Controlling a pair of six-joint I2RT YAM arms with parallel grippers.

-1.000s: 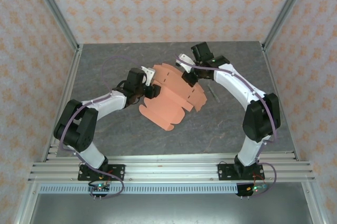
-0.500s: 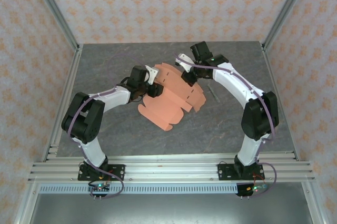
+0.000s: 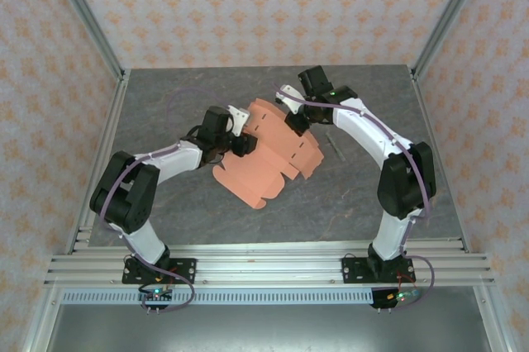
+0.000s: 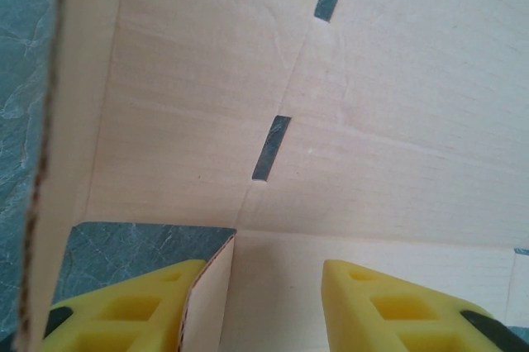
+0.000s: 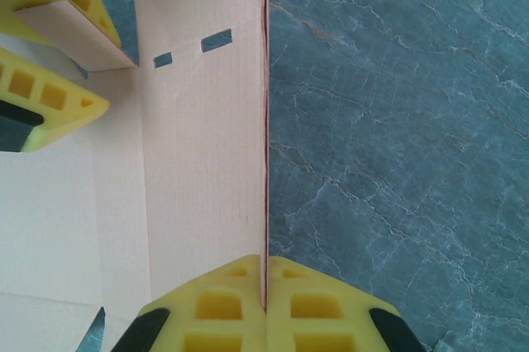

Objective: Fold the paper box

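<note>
We locate the paper box (image 3: 266,158), a partly folded sheet, at the middle of the table (image 3: 372,195) between both arms. Our right gripper (image 3: 296,123) is clenched on a card edge at the sheet's far right side, with the pads pressed together over it. Our left gripper (image 3: 241,144) straddles a flap on the left side. Its fingers (image 4: 397,306) are spread and do not clamp the flap.

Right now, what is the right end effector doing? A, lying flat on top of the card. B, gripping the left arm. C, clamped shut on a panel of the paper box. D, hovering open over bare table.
C: in the right wrist view, the right end effector has its two yellow fingers pressed together with a thin panel of the paper box pinched between them.
</note>
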